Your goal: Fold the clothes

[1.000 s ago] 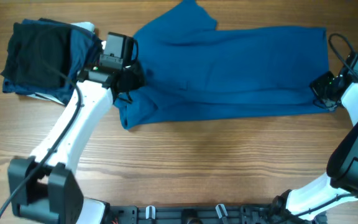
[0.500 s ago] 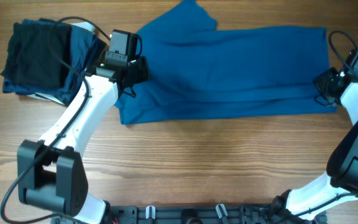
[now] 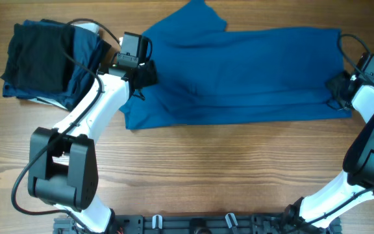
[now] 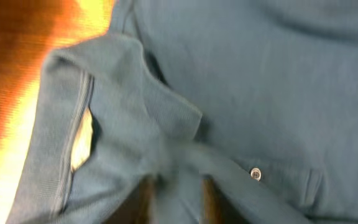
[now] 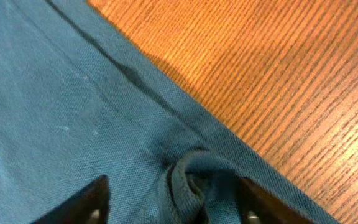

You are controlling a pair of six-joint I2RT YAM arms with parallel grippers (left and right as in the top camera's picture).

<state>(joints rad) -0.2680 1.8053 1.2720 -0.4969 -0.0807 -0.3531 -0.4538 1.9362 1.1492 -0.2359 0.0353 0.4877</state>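
**Worktop layout.** The polo shirt [image 3: 239, 71] lies spread flat across the far half of the worktop [image 3: 226, 169], long axis running left to right. One sleeve projects toward the far edge. The near hem runs roughly parallel to the worktop's near edge. A stack of folded garments [image 3: 41, 62], black on top of navy, sits at the far left, just beside the shirt's left end and apart from it.

**Left claw.** The left claw [image 3: 143, 77] is raised over the shirt's left end, at the collar area. In the left wrist view the collar [image 4: 73, 118] lies folded open with a pale patch showing inside it, and a single button [image 4: 255, 174] is visible on the placket. A strip of blue fabric runs into the gap between the two fingers, which are blurred at the bottom of the frame. This claw is opening, letting go of the fabric.

**Right claw.** The right claw [image 3: 336, 88] sits at the shirt's right end, near the near-right corner. In the right wrist view its fingers [image 5: 89, 199] stand wide apart, released. A puckered fold [image 5: 188, 177] of the shirt's hem stands between them. Bare wood shows just beyond the hem.
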